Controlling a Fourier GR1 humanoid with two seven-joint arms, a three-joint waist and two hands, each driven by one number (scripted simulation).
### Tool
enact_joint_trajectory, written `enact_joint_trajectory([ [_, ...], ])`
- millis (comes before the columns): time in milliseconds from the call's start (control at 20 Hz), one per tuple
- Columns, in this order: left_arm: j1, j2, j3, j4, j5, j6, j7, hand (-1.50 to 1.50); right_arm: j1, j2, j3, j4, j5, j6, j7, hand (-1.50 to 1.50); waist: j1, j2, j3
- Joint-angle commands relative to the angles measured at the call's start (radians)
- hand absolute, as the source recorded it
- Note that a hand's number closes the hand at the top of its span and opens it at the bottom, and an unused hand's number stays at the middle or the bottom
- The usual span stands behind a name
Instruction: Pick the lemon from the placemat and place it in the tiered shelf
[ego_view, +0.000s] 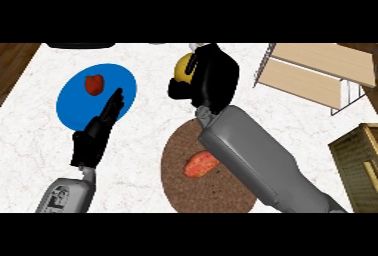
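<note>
My right hand is curled round the yellow lemon, which shows only at the hand's left side, held above the counter past the far edge of the brown round placemat. The tiered shelf, light wood boards on a dark wire frame, stands at the upper right, to the right of the hand. My left hand shows at the left with fingers straight, over the near edge of the blue plate, holding nothing.
A blue plate at the upper left carries a red fruit. An orange-red vegetable lies on the placemat beside my right forearm. A wooden crate stands at the right edge. A dark object shows at the top left.
</note>
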Motion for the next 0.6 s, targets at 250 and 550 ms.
enact_joint_trajectory([
  [250,0.018,0.001,0.026,0.021,0.009,-0.002,-0.035,0.00,-0.143,-0.003,-0.125,-0.084,0.266,0.169,0.309,1.50,-0.029,-0.007,0.000],
  [550,0.006,-0.014,0.013,0.011,-0.018,0.022,-0.017,0.00,-0.155,-0.063,-0.231,-0.102,0.377,0.253,0.251,1.50,-0.025,-0.001,0.001],
])
